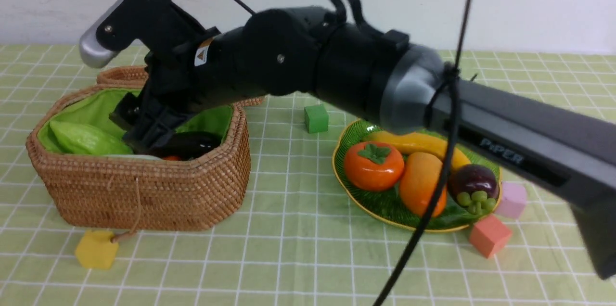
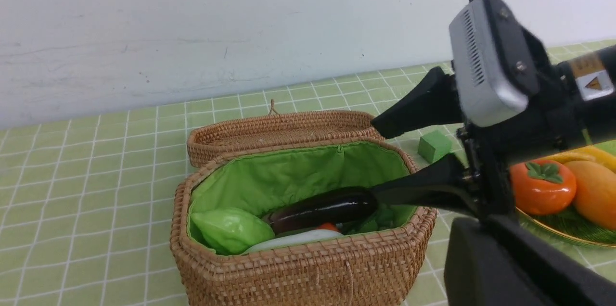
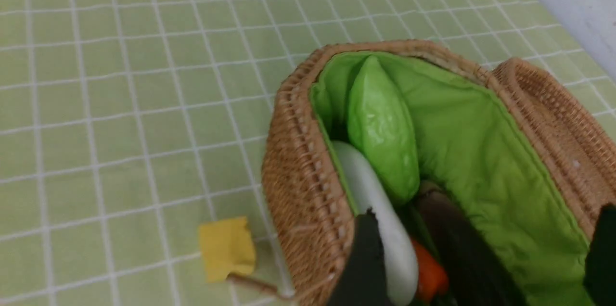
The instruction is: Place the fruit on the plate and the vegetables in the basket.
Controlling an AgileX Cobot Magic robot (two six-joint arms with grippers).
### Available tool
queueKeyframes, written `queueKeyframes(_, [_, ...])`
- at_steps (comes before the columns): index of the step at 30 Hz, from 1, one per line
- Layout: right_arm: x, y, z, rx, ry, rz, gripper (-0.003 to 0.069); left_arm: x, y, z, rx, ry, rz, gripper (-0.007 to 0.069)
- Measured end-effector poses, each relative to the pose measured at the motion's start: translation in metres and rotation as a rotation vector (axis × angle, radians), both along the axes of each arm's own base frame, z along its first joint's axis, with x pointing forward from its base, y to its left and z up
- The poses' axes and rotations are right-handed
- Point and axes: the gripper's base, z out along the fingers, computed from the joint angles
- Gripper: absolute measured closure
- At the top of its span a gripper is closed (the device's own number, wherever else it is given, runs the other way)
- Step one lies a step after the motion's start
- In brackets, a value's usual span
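The right arm, lettered "PiPER", was seen nearest, stretched across to the basket. Its right gripper was held spread wide above the eggplant, gripping nothing. All three views showed the white radish beside the gourd. The fruit was seen on the plate. The left gripper was pressed shut, unseen.

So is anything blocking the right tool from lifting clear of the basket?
Nothing visible. The right tool, jaws open, hangs over the open brown wicker basket; its hinged lid lies folded back behind, and the dark purple eggplant lies below.
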Motion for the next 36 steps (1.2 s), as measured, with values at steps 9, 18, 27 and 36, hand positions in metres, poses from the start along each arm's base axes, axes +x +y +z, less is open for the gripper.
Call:
queueKeyframes(9, [-0.057,-0.084,0.073,-0.245,0.259,-0.083,0.0505,-0.004,-0.004,-0.002,-0.061,0.015,-0.062,0.0637])
queueKeyframes(18, [-0.097,-0.149,0.075,-0.293,0.394,-0.361,0.0674,-0.023,-0.013,-0.061,-0.239,-0.037,-0.295,0.0637])
queueKeyframes(27, [-0.184,-0.24,0.024,-0.272,0.644,-0.585,0.0661,-0.026,-0.028,-0.124,-0.326,-0.034,-0.422,0.0637])
queueKeyframes(36, [-0.221,-0.28,0.004,-0.191,0.671,-0.635,0.0657,-0.023,-0.032,-0.146,-0.288,0.023,-0.414,0.0637])
